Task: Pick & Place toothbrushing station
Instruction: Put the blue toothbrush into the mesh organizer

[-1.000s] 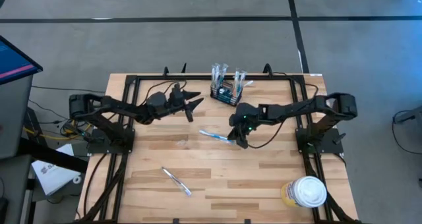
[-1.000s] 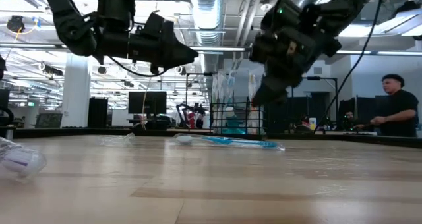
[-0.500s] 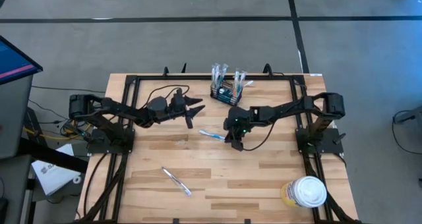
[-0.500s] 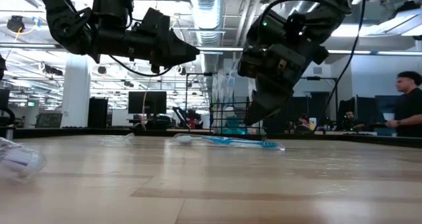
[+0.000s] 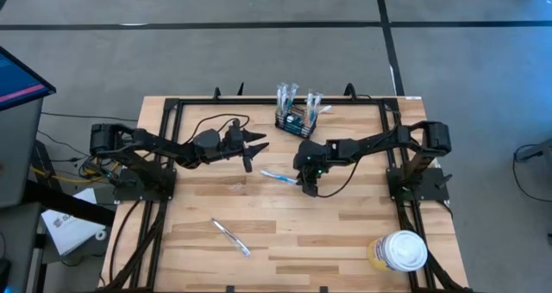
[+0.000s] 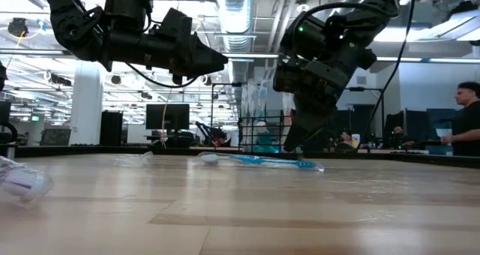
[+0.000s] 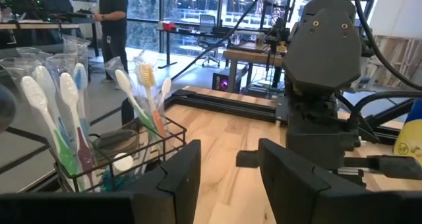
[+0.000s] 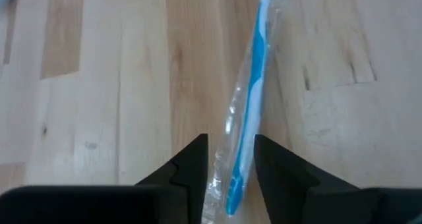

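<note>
High view: the right gripper (image 5: 308,184) is poised over the near end of a wrapped brush (image 5: 278,177) at mid-table; the holder (image 5: 296,121) stands at the far edge, well apart. The left gripper (image 5: 255,141) hovers to the left of both, fingers parted, empty.

Low view: the right arm is angled steeply down, fingertips just above the table (image 6: 240,210).

Right wrist view: the open fingers straddle the brush (image 8: 249,118); it should be kept centred, and the fingers closed only once lowered fully.
</note>
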Available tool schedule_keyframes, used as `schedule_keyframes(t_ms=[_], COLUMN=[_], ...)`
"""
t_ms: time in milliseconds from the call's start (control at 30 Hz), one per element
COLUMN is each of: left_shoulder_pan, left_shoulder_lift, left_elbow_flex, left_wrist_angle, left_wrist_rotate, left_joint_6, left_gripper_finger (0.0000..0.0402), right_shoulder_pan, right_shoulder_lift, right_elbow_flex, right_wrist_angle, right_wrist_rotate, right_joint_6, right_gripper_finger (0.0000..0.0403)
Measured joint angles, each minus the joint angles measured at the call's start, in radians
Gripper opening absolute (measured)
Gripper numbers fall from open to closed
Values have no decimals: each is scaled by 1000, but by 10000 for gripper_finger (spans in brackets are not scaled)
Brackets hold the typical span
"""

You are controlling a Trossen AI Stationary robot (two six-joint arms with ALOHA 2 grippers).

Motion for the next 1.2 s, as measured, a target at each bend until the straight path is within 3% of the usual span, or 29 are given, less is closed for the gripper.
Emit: schedule_keyframes(t_ms=[267, 500, 767, 1000, 1200], left_shoulder_pan=[0, 0, 0, 0, 0], left_shoulder_lift=[0, 0, 0, 0, 0], left_elbow_flex=[0, 0, 0, 0, 0], left_wrist_angle=[-25, -32, -32, -32, -32], left_wrist_rotate=[0, 1, 1, 1, 1], left_joint_6=[0, 0, 0, 0, 0], left_gripper_finger=[144, 144, 144, 144, 144], right_shoulder_pan=[10, 29, 51, 56, 55], right_shoulder_lift=[58, 107, 104, 105, 81], right_elbow_flex=[6, 16, 14, 13, 11], right_wrist_angle=[18, 6, -7, -10, -2], right_wrist_rotate=[40, 47, 123, 140, 135], right_joint_6=[2, 2, 2, 36, 48], right_gripper_finger=[145, 147, 99, 19, 11])
